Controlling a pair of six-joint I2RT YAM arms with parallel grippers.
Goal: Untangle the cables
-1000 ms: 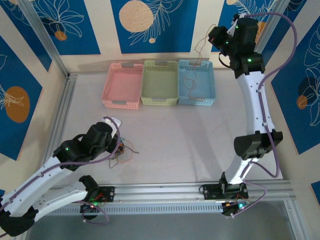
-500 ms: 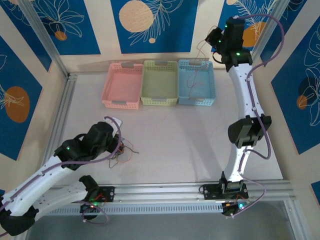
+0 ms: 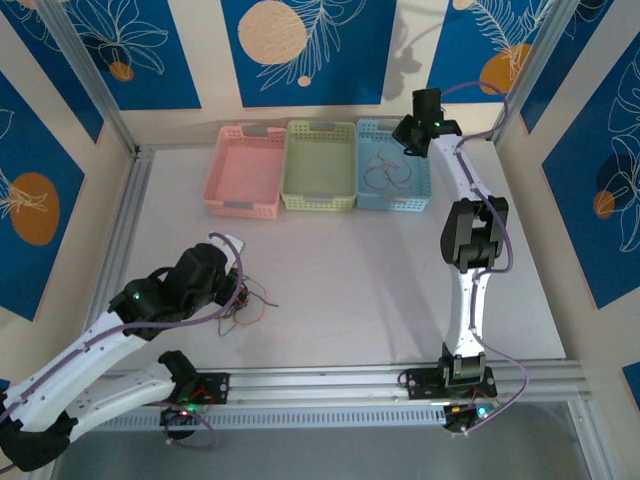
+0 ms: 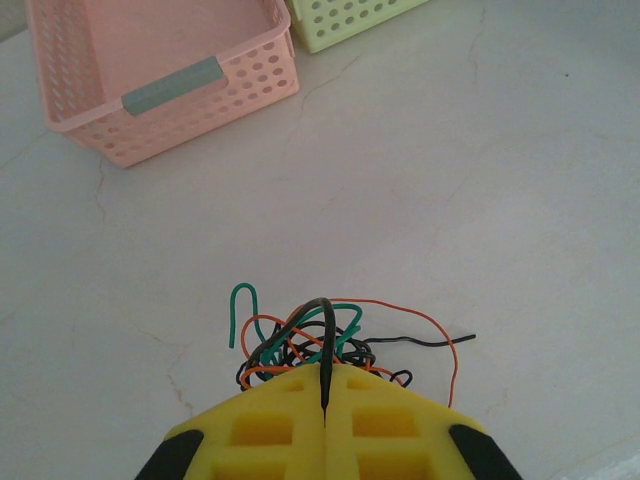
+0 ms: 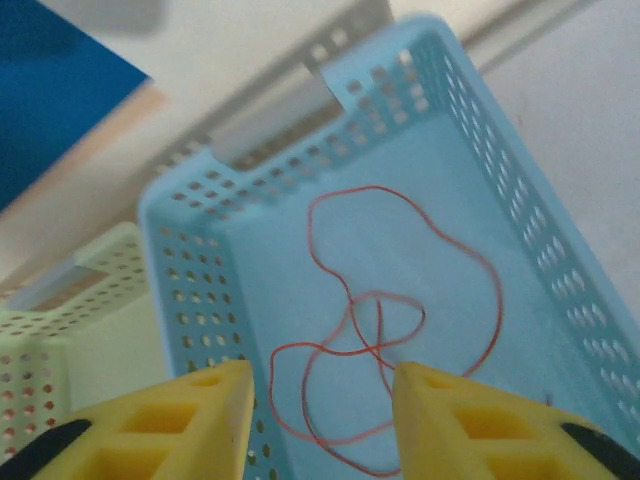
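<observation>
A small clump of cables (image 4: 320,345), black, orange-red and green, hangs above the table from my left gripper (image 4: 325,400). That gripper is shut on a black cable (image 4: 327,345) that arches up out of the clump into its yellow pads. In the top view the clump (image 3: 248,305) sits beside the left gripper (image 3: 232,290). A single red cable (image 5: 390,330) lies looped on the floor of the blue basket (image 5: 190,300). My right gripper (image 5: 322,400) hangs open above it, nothing between its fingers, at the basket's far right (image 3: 405,135).
Three baskets stand in a row at the back: pink (image 3: 244,170), green (image 3: 320,165), and blue (image 3: 394,205). The pink basket (image 4: 150,75) also lies ahead of the left gripper. A metal rail (image 3: 330,385) runs along the near table edge.
The right arm dropped from high above the blue basket down to it, and the red cable that hung from its gripper now lies in the basket. The left arm has not moved.
</observation>
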